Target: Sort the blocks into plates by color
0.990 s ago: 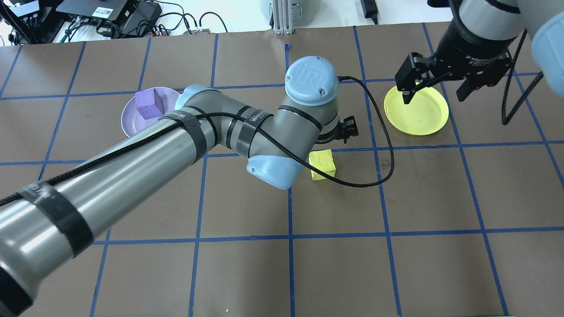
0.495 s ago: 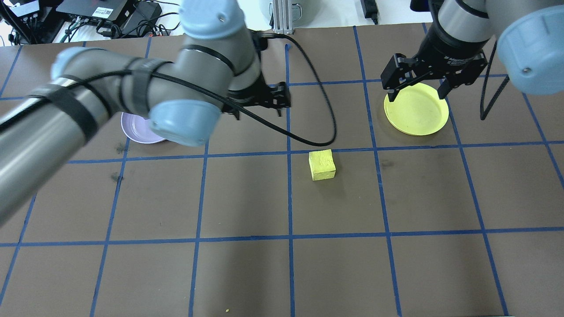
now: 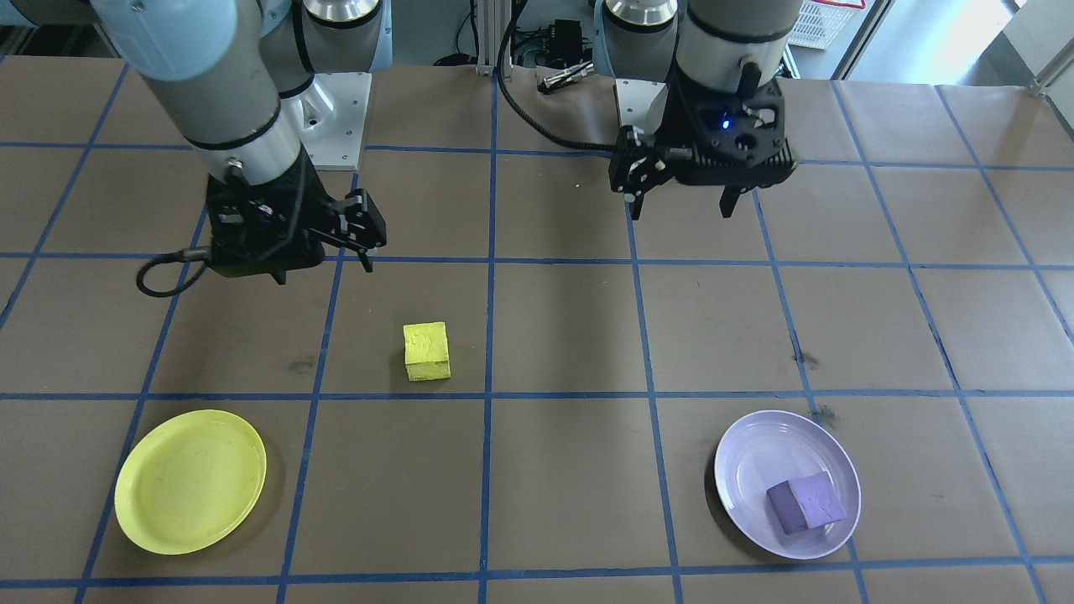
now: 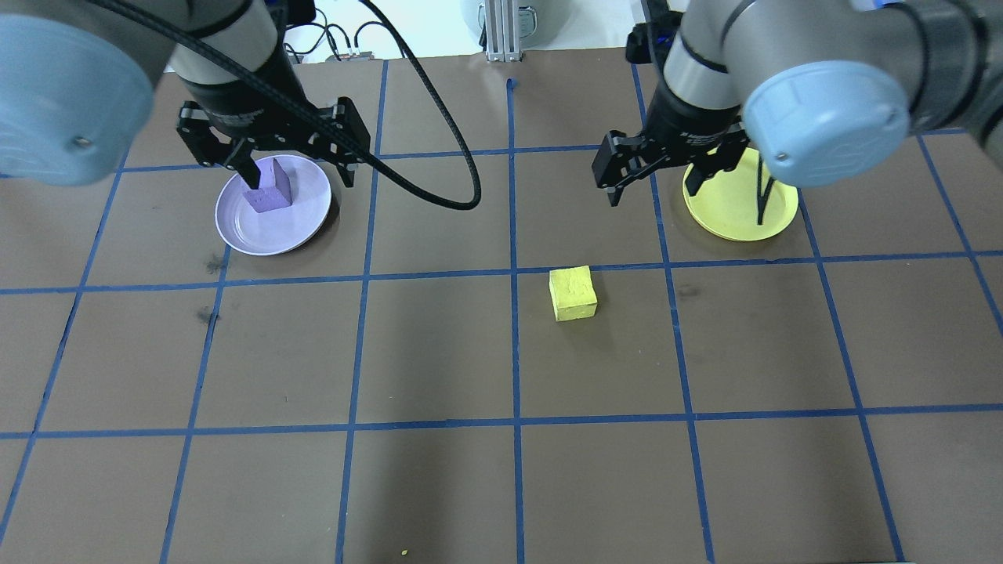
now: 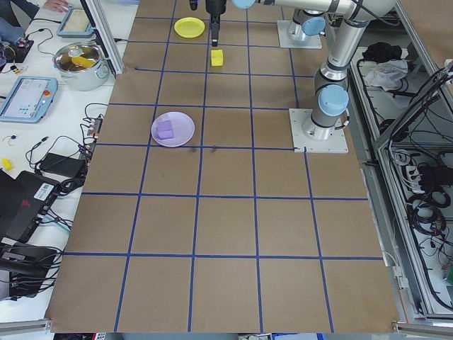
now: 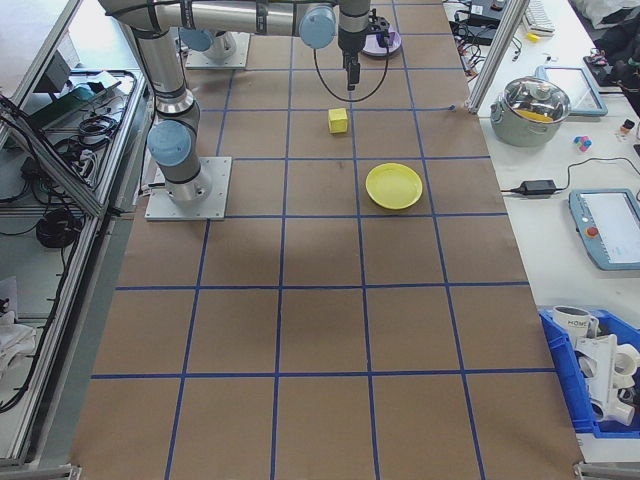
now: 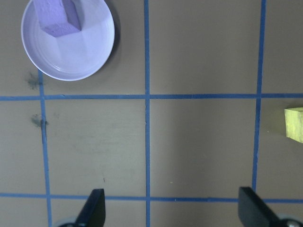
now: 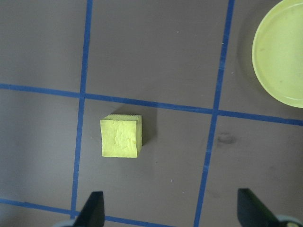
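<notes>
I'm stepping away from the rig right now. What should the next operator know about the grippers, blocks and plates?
Left gripper: open, empty, raised near the lavender plate.
Right gripper: open, empty, raised between the yellow block and the yellow plate.
Done: the purple block lies in the lavender plate.
Left: the yellow block sits on the table, apart from the yellow plate, which holds nothing. Probably the right arm's job.

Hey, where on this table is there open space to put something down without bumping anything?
The whole near half of the table, below the yellow block, is bare grid squares. The stretch between the lavender plate and the yellow block is also free. It is crowded along the far row: the left pincer hangs near the lavender plate and purple block, the right pincer beside the yellow plate.
</notes>
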Robot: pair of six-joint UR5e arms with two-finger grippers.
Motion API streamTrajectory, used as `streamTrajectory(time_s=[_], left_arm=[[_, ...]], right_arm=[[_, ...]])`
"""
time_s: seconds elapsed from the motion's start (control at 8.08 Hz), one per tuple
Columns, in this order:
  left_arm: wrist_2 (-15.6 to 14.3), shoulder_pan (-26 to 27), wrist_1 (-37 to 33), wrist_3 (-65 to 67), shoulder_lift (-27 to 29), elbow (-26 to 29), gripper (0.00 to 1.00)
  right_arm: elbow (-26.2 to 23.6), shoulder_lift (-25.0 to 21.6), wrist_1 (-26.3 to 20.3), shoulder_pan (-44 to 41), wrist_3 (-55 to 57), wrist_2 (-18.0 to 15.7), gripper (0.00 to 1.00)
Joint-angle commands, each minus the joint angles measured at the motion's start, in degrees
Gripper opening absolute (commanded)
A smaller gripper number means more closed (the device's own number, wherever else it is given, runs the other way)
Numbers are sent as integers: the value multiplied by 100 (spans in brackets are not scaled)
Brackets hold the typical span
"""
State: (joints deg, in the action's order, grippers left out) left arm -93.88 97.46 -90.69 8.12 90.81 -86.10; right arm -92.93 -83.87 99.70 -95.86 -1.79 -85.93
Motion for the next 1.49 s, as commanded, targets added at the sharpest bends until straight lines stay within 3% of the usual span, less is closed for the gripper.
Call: streamTrajectory(time_s=[0.0,0.25,0.62,1.11,1.36], left_arm=[[-25,-104,-546,-38,-318,742,100],[-43,-244,-519,-108,-414,779,100],[19,-561,-476,-372,-502,709,100],[-16,-544,-362,-338,-696,691,100],[-16,-544,-292,-311,-749,691,100]], right_arm=[[-32,808,417,-765,581,-55,100],[-41,1248,471,-943,610,-239,100],[-58,1723,454,-943,628,-240,100],[-681,1821,1154,-943,830,-187,100],[-717,1901,1209,-943,838,-152,100]])
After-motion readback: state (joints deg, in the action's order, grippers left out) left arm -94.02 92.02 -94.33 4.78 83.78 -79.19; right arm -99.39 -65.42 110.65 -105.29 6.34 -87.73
